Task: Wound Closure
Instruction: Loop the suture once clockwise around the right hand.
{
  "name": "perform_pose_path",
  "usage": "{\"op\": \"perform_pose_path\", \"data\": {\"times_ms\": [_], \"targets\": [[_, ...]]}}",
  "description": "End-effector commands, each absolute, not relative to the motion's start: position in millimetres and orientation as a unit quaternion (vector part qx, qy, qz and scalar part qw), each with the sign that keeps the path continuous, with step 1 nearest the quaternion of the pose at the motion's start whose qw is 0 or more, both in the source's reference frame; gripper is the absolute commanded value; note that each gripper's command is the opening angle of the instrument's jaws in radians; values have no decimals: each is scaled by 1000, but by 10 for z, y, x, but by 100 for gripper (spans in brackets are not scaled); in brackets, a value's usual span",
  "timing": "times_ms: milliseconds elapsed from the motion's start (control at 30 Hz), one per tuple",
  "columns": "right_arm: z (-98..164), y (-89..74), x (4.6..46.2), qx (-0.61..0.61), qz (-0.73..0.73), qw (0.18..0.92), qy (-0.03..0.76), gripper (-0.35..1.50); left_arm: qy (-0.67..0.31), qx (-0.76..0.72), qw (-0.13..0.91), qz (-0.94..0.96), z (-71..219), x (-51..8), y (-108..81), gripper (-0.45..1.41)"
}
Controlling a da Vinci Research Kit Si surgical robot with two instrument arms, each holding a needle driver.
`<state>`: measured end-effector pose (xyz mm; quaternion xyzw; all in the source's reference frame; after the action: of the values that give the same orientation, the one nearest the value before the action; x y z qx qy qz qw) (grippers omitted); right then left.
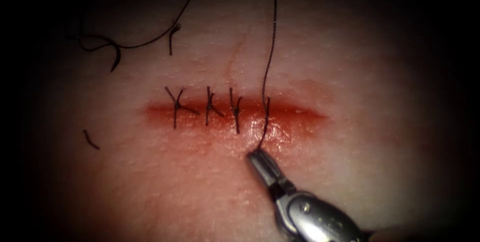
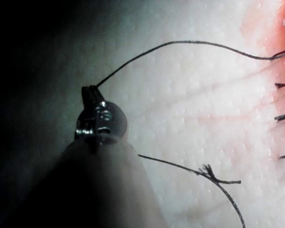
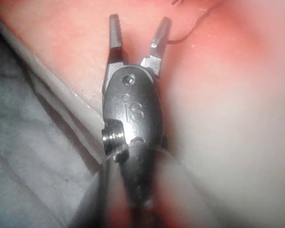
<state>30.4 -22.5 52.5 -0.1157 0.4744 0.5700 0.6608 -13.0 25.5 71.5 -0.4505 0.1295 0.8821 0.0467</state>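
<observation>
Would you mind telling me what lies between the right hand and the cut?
In the endoscope view only a bare strip of tissue and the thread's short free end separate the open, empty right hand from the cut.

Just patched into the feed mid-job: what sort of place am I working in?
Probably a bench suturing setup, not a theatre: a pale slab of pork-belly tissue with a red cut, dark knotted stitches across it, and a grey cloth beside the open right end effector.
</observation>
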Motion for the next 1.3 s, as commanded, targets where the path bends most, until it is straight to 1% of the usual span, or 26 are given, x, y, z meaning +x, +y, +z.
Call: {"op": "perform_pose_path", "data": {"times_ms": [33,100,200,367,433,467,533,567,600,633,800,933,1300], "targets": [[529,-228,307,-120,561,668,473,123,126,-447,42,885,712,-130,255,-45],[527,-229,302,-103,545,670,493,133,117,-439,34,890,694,-118,237,-45],[520,-231,293,-86,524,678,508,136,110,-432,27,894,677,-107,218,-45],[504,-223,274,-73,495,679,538,134,104,-420,17,902,655,-97,188,-45],[500,-217,271,-67,490,677,546,129,105,-415,14,904,647,-95,175,-45],[497,-211,269,-71,462,691,552,118,105,-410,11,906,642,-96,164,-45],[495,-202,269,-70,426,704,564,87,103,-404,6,909,638,-97,151,-45],[495,-199,269,-73,407,710,570,51,102,-400,5,911,637,-97,147,-45],[494,-197,269,-75,391,717,572,0,102,-397,3,912,636,-98,141,-45],[494,-195,270,-72,374,730,568,-35,102,-396,2,912,635,-99,137,-45],[507,-171,282,-16,320,783,533,-35,100,-398,-2,912,630,-100,121,-45],[523,-153,285,-15,314,786,532,-35,95,-402,4,911,624,-96,116,-45],[568,-105,289,-52,323,766,554,-35,74,-426,7,902,612,-98,74,-45]]}}
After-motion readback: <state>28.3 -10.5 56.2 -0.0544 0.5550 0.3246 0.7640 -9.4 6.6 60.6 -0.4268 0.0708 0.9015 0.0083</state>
